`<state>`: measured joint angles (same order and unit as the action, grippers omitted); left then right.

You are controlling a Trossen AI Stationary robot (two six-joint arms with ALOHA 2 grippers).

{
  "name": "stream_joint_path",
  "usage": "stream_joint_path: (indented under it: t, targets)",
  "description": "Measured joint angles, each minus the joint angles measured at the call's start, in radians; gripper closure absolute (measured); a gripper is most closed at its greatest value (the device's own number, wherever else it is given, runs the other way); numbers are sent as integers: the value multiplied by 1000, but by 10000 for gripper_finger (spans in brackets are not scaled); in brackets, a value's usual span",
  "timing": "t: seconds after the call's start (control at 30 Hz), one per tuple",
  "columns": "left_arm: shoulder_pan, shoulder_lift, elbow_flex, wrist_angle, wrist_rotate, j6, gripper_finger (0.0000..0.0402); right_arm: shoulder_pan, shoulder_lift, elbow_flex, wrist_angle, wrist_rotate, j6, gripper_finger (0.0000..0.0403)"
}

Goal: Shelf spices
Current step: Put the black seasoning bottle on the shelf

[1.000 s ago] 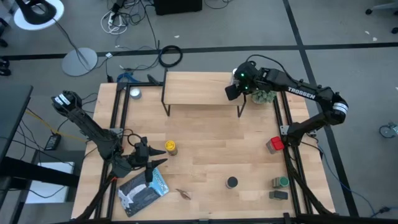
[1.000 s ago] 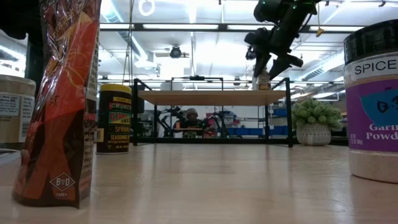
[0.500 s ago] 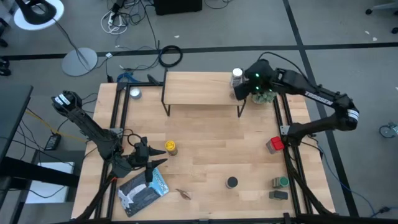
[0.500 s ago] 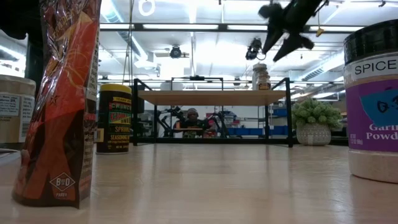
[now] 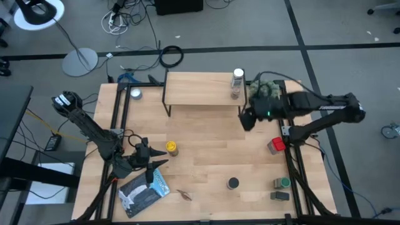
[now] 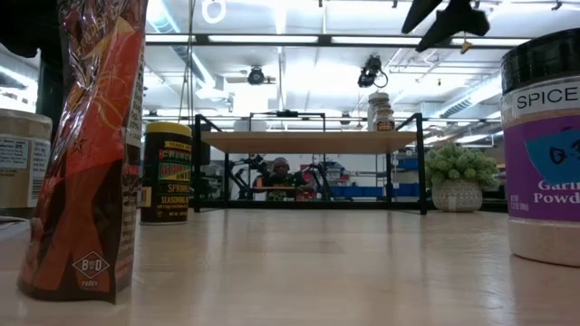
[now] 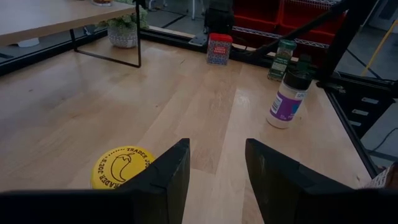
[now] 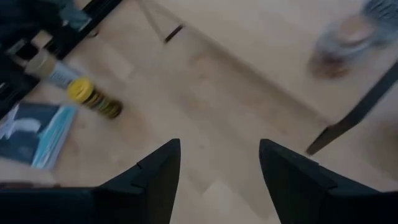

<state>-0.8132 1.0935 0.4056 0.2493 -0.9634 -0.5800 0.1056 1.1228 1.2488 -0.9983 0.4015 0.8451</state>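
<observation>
While one white-capped bottle [image 5: 237, 83] stands on the shelf [image 5: 200, 89] just behind the right gripper [image 5: 247, 119], whose empty jaws stand apart, the yellow jar [image 5: 172, 147] waits before the left gripper's [image 5: 149, 164] parted fingers; red tin [image 5: 275, 145], black-lidded jar [image 5: 232, 183] and probably others remain unshelved.

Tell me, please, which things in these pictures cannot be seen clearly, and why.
- Right gripper: motion-blurred in the high view; cut off by the top edge in the low view.
- White-capped bottle on the shelf: label too small to read in the high and low views; smeared in the right wrist view.
- Black-lidded jar: cut off by the right edge in the low view.
- Yellow jar: lower side hidden behind the left gripper in the left wrist view.
</observation>
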Motion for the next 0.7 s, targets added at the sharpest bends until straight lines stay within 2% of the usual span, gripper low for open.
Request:
stream_joint_path:
  t: [0.2,0.37,0.57,0.7]
  targets:
    - [0,0,0,0,0,0,241,215,71,0,-1,145,113,186]
    - [0,0,0,1,0,-5,241,324,179,0,2,225,176,186]
    - [0,0,0,17,0,-7,241,358,345,0,75,223,196,186]
    - [0,0,0,19,0,-4,241,329,450,0,222,137,88,186]
